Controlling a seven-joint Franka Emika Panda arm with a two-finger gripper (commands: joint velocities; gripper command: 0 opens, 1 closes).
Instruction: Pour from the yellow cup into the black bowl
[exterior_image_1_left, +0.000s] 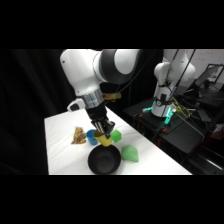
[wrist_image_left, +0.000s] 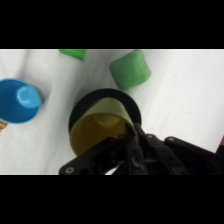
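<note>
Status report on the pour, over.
Gripper shut on the yellow cup, held over the black bowl. Blue cup and green block close by, neither blocking.

Dark room — white table (exterior_image_1_left: 60, 150).

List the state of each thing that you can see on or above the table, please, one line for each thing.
yellow cup: held by the gripper, lifted over the black bowl
black bowl: upright on the table
blue cup: upright, mouth open
small green block: resting on the table
pale green block: resting on the table
brown item: resting on the table, untouched
</note>
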